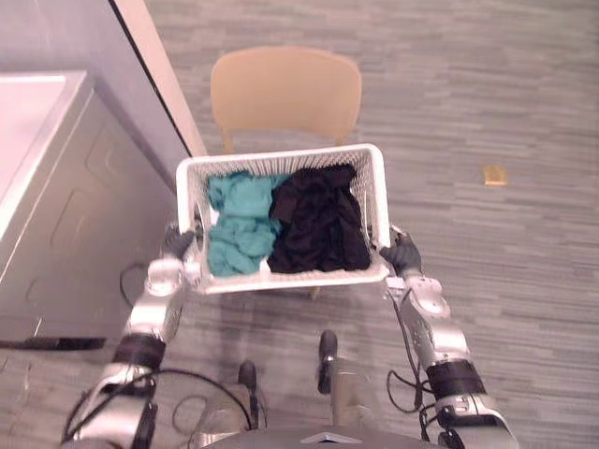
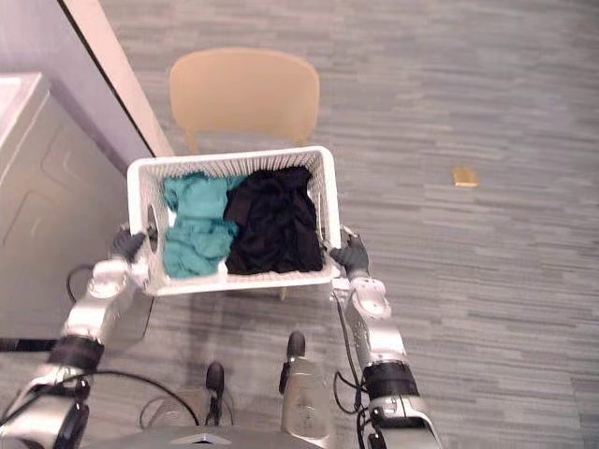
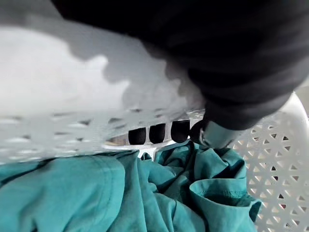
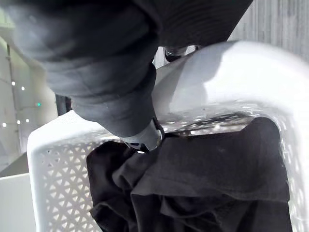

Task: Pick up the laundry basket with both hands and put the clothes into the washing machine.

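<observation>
Carry step: left hand (image 1: 176,245) and right hand (image 1: 402,254) grip the laundry basket (image 1: 281,161). Next, set it down on the tan chair.

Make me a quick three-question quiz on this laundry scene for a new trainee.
1. True or false: the right hand hangs free of the laundry basket.
2. What colour is the garment lying nearer the left hand? A. teal B. red C. yellow
3. Fill in: on the floor beyond the basket stands a tan ___.
Key: 1 false, it grips the basket's end. 2 A. 3 chair.
</observation>
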Available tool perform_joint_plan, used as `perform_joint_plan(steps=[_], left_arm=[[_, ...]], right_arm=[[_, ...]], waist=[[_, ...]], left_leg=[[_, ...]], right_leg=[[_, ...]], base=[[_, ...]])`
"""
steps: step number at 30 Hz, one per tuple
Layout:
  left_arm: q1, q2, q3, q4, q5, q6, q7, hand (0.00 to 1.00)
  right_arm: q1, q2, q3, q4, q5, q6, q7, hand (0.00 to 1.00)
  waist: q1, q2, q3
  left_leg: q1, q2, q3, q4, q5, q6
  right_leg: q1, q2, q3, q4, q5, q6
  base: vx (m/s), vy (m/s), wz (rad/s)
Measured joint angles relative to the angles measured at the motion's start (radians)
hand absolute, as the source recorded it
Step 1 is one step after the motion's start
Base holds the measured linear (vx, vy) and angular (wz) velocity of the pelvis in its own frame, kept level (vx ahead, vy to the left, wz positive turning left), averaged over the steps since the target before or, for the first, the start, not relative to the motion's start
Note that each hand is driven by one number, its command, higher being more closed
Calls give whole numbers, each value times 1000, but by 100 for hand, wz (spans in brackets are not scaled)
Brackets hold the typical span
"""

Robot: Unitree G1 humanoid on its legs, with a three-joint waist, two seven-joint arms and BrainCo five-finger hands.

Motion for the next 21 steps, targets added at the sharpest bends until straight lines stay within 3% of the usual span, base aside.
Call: perform_joint_plan(steps=[7,11,15,21], left_arm=[[-264,111,-49,82,8,0,5,100],[-402,130,-88,132,19,0,22,100],[-455,137,-111,164,26,0,23,100],[-538,138,-117,251,27,-1,41,100]], right_arm=[[-116,-3,61,-1,50,-2,-87,100],[-170,-26,65,-2,78,-9,-127,100],[-202,-46,68,7,77,-8,-137,100],[-318,-65,76,84,66,9,-158,100]], waist=[[28,-6,86],[30,-4,117],[30,-4,124],[29,-5,182]], left_leg=[[-161,44,136,137,-35,2],[-215,51,141,181,-43,4],[-253,55,141,191,-44,2],[-329,72,161,232,-45,1]], right_leg=[[-120,-1,29,21,39,-3],[-152,-1,28,21,49,-2],[-189,0,26,25,50,-3],[-255,7,27,36,58,-12]], base=[[-120,6,-5],[-42,10,-1],[-4,-2,1],[0,0,0]])
